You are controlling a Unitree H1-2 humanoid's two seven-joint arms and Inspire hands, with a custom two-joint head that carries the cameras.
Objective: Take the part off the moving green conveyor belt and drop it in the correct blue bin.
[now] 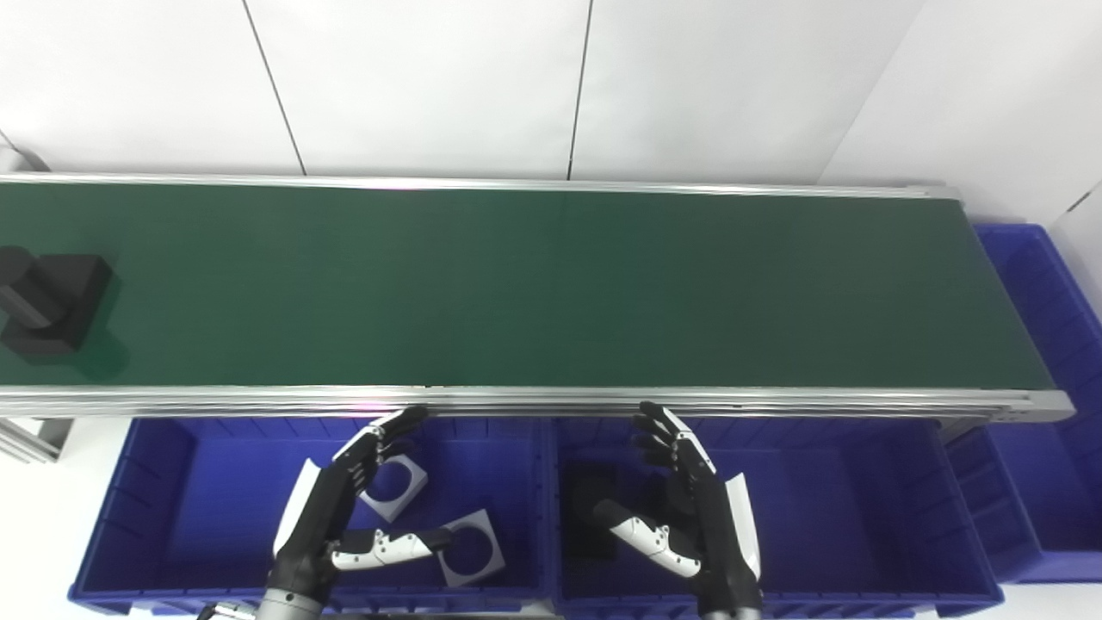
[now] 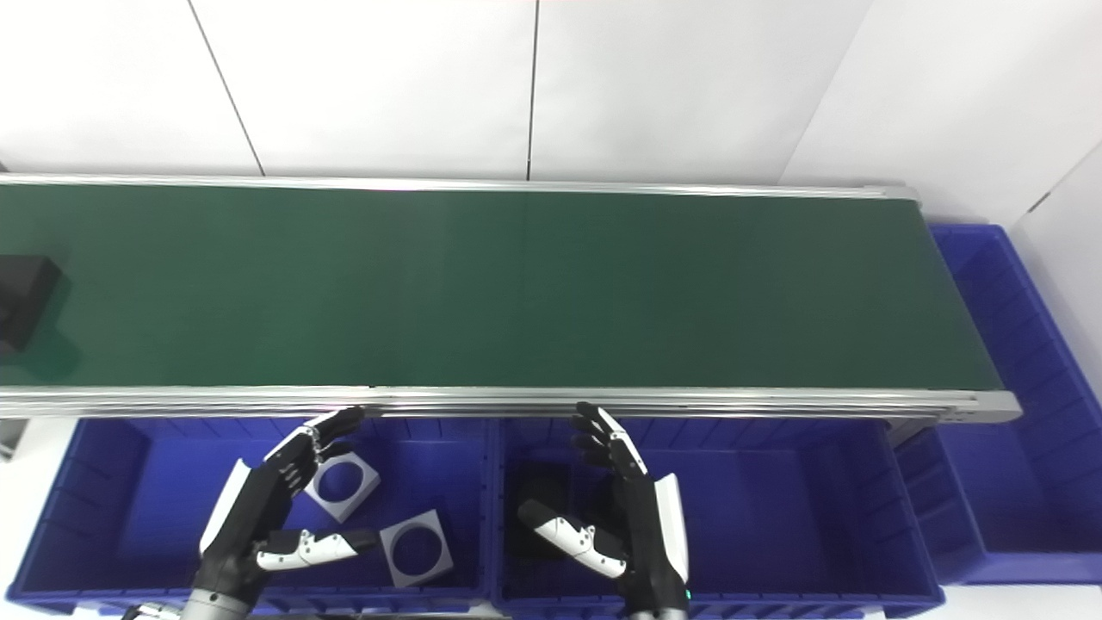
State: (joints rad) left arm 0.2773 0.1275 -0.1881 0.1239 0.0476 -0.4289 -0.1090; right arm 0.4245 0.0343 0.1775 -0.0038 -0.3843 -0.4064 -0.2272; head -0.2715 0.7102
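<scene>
Two robot hands wait over the blue bins, just short of the conveyor's near rail. The left robot hand point(image 1: 344, 508) hangs above the left bin point(image 1: 172, 517), the right robot hand point(image 1: 689, 508) above the middle bin point(image 1: 861, 517); both are spread wide, palms facing each other, holding nothing. That stance looks like readiness: each sits near the green conveyor belt point(image 1: 551, 284) so it can reach in as a part comes past.

The task's thing, a black part point(image 1: 47, 301), rides at the far left end of the belt, well apart from either hand. The picture's left edge cuts it off, more so in the right eye view, so its full shape is hard to judge.

Two white square parts point(image 1: 469, 547) with round holes lie in the left bin, partly hidden by the left robot hand. A dark object point(image 1: 594, 495) in the middle bin is hard to make out against the blue. A third bin point(image 1: 1050, 387) beyond the belt's right end is cropped.
</scene>
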